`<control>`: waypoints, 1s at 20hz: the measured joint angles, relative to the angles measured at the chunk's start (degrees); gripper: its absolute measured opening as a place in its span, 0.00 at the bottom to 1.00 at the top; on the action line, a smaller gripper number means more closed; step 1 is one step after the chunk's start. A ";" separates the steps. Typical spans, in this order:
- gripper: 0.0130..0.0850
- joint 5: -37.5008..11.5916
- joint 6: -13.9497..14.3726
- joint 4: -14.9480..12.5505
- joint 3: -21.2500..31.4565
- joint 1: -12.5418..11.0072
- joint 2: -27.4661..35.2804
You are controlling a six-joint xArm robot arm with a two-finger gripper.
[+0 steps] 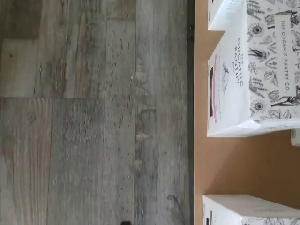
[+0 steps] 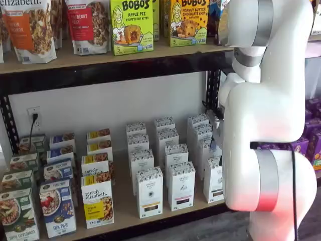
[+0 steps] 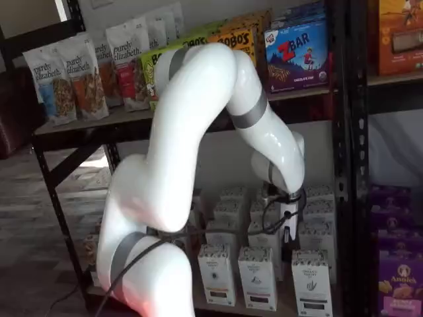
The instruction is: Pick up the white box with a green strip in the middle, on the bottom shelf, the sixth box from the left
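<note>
The white box (image 2: pixel 213 181) stands at the right end of the front row on the bottom shelf (image 2: pixel 125 208), partly hidden by the arm. It also shows in a shelf view (image 3: pixel 310 281), tall and narrow with a speckled top. My gripper (image 3: pixel 288 235) hangs among the rows, just left of that box and clear of it. Its fingers are open, and no box is in them. The wrist view looks down on the shelf board (image 1: pixel 234 164), a pink-striped white carton (image 1: pixel 243 89) and a second carton with a dark strip (image 1: pixel 248 208).
More white cartons stand in rows behind and to the left (image 2: pixel 149 193). Yellow-fronted purely elizabeth boxes (image 2: pixel 98 201) and blue boxes (image 2: pixel 57 206) stand further left. The black front rail (image 1: pixel 191 117) borders the wooden floor (image 1: pixel 93 117). A black upright (image 3: pixel 344 165) and purple boxes (image 3: pixel 396 264) stand on the right.
</note>
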 joint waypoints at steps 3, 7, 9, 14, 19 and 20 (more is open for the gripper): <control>1.00 0.54 1.62 -1.55 -1.22 0.21 0.30; 1.00 1.60 2.28 -1.95 -3.09 0.36 0.89; 1.00 1.44 2.14 -1.72 -3.65 0.39 1.23; 1.00 0.93 2.67 -2.50 -5.73 0.31 3.39; 1.00 -0.79 4.17 -4.44 -9.35 0.29 7.66; 1.00 -0.83 4.48 -4.81 -10.17 0.29 8.46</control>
